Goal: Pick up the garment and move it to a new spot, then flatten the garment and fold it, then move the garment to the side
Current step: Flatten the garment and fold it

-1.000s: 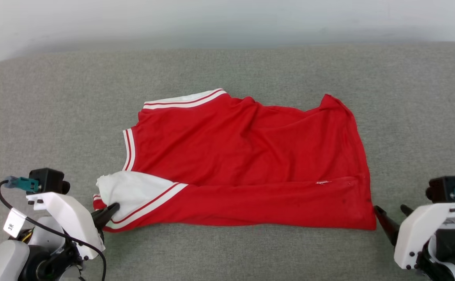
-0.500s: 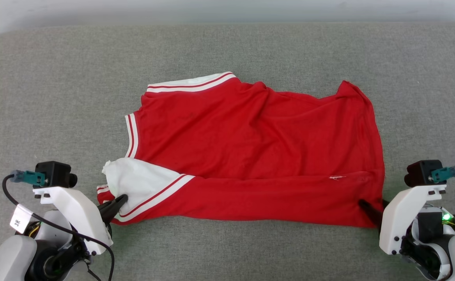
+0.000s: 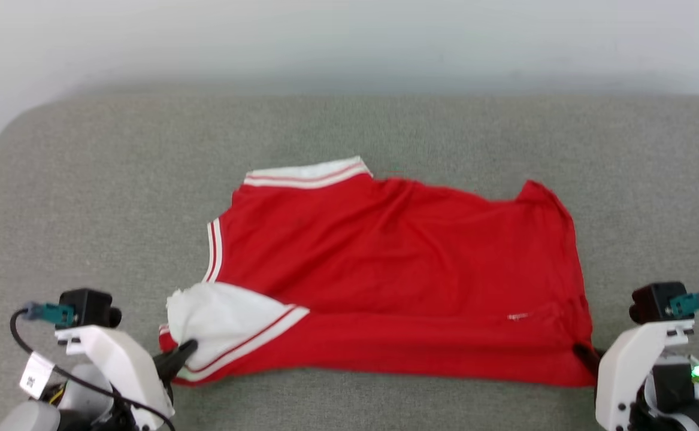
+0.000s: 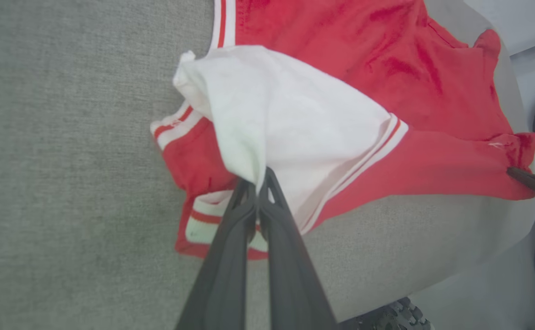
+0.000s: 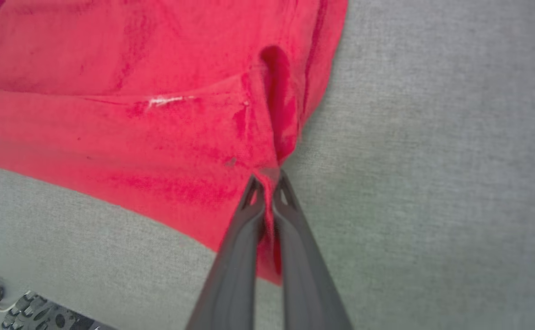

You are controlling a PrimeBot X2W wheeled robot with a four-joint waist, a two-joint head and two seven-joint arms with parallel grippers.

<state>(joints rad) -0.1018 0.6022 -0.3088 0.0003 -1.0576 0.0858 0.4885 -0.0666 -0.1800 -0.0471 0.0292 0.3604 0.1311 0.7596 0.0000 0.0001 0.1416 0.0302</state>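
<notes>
The garment (image 3: 397,275) is a red jersey with white panels and red-and-white striped trim, lying spread and wrinkled on the grey cushion, its near edge folded over. My left gripper (image 3: 186,349) is shut on the garment's white near-left corner (image 4: 285,123), as the left wrist view shows with the fingers (image 4: 258,183) pinching the cloth. My right gripper (image 3: 581,352) is shut on the garment's red near-right corner (image 5: 267,137), with a fold of cloth caught between its fingertips (image 5: 267,176). The number and lettering are hidden.
The grey cushion (image 3: 85,197) stretches well beyond the jersey on the left, right and far sides. A pale wall (image 3: 349,42) rises behind it. The cushion's near edge and the robot's base (image 4: 386,316) lie just behind the grippers.
My right gripper moved in to the jersey's near-right corner and closed on it. The left gripper kept its hold. The head camera shifted, so the whole picture moved.
</notes>
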